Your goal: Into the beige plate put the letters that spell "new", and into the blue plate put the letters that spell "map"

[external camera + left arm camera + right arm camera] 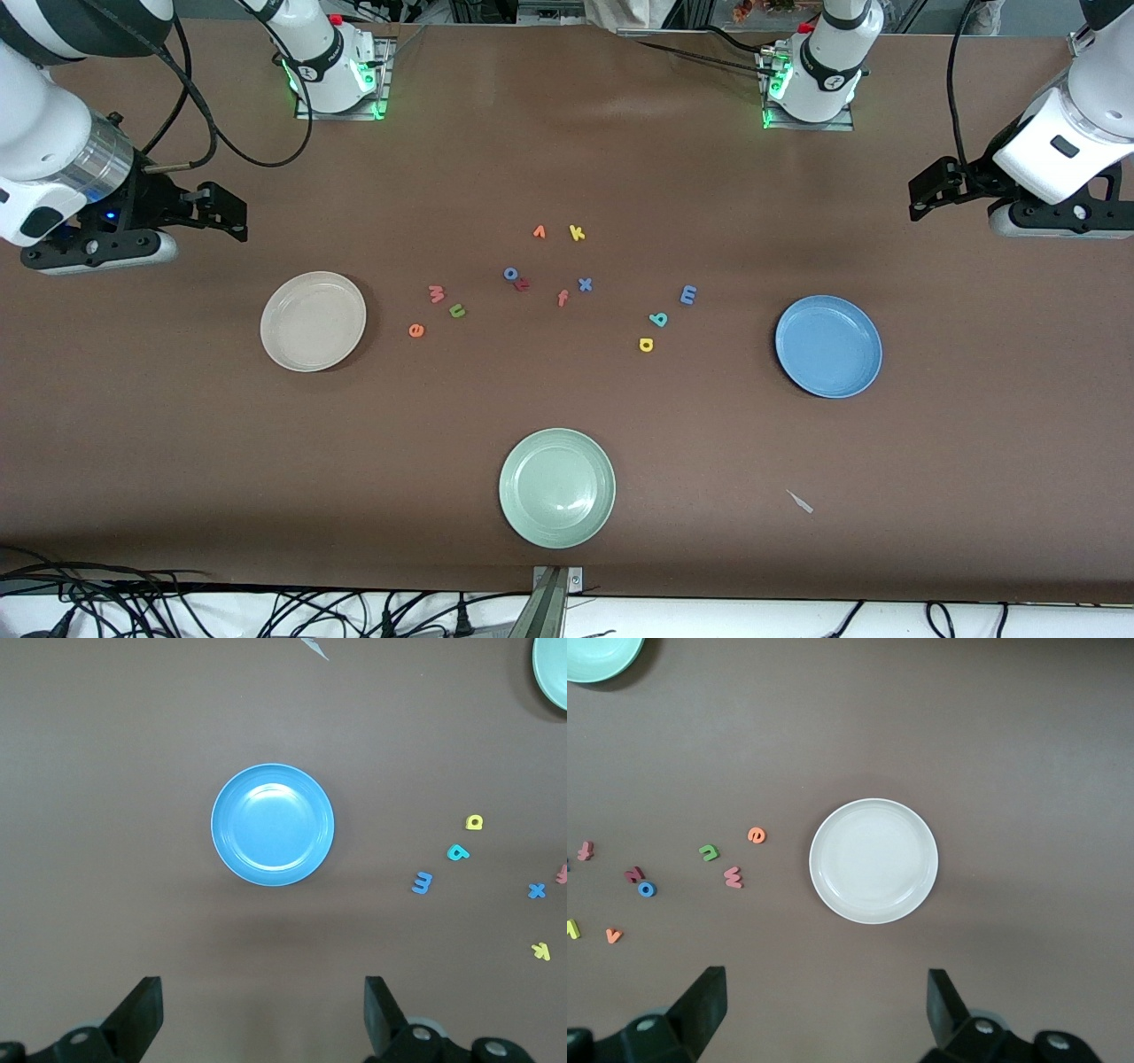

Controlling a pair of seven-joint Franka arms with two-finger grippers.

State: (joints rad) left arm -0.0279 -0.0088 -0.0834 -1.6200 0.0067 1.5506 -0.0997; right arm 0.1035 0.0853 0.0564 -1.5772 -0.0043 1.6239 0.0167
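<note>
The beige plate [313,321] [873,860] lies toward the right arm's end, with the orange e [415,330] [756,835], green n [457,310] [709,852] and pinkish-red w [436,293] [733,876] beside it on the table. The blue plate [828,346] [273,824] lies toward the left arm's end, beside the blue m [688,294] [423,882], teal p [658,319] [457,852] and yellow a [646,345] [475,822]. Both plates hold nothing. My right gripper [232,213] [824,979] and left gripper [917,195] [261,988] hang open over bare table at their own ends.
A pale green plate [556,487] lies nearest the front camera. In the middle lie an orange v [539,232], yellow k [577,233], blue o [511,273], dark red letter [523,284], pinkish-red f [563,299] and blue x [585,284]. A pale scrap [800,501] lies nearer the camera than the blue plate.
</note>
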